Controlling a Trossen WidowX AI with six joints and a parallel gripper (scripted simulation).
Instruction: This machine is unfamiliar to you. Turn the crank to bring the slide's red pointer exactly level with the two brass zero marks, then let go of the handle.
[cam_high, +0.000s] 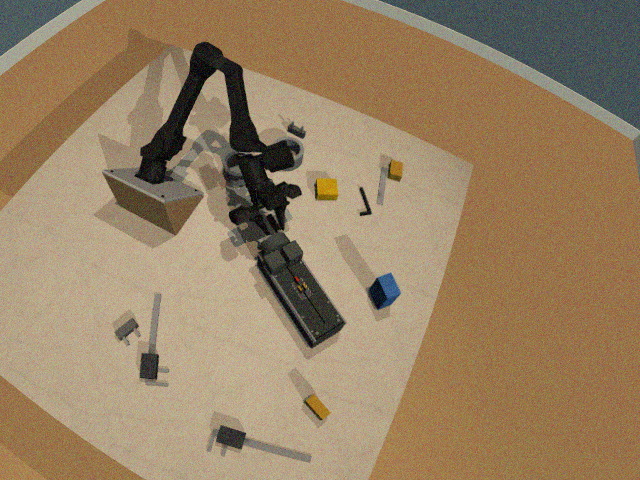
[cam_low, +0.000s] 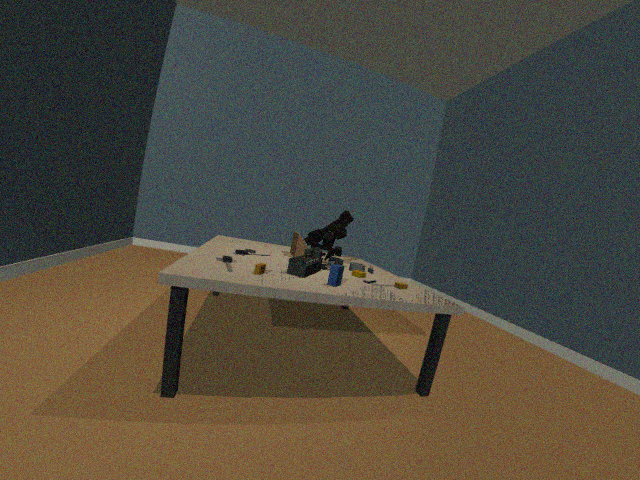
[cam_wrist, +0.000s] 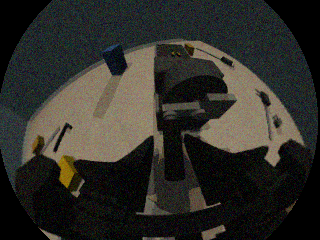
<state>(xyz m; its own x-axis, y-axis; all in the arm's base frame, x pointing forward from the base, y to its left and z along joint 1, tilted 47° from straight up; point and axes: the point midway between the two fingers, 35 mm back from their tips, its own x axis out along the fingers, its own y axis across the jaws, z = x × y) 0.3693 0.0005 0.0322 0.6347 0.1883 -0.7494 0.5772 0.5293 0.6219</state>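
The dark machine (cam_high: 310, 315) (cam_low: 302, 267) lies on the table, with grey blocks at its arm-side end. Its red pointer (cam_high: 297, 279) sits slightly off the brass zero marks (cam_high: 301, 287) (cam_wrist: 176, 53), toward the block end; I cannot make out the pointer in the wrist view. The crank's dark handle (cam_wrist: 174, 159) points toward me from a light grey crank bar (cam_wrist: 182, 107). My gripper (cam_high: 277, 228) (cam_wrist: 168, 138) is partly open, with its fingers on both sides of the handle; a gap shows on the left and little or none on the right. In the top view the arm hides most of the handle.
A yellow block (cam_high: 326, 189) (cam_wrist: 69, 172) and a black L-shaped piece (cam_high: 366, 202) (cam_wrist: 62, 136) lie beside the arm. A blue block (cam_high: 385, 290) (cam_low: 335, 275) (cam_wrist: 115, 60) stands beside the machine. An orange block (cam_high: 316, 407) and dark pronged pieces (cam_high: 149, 366) (cam_high: 231, 436) lie farther off.
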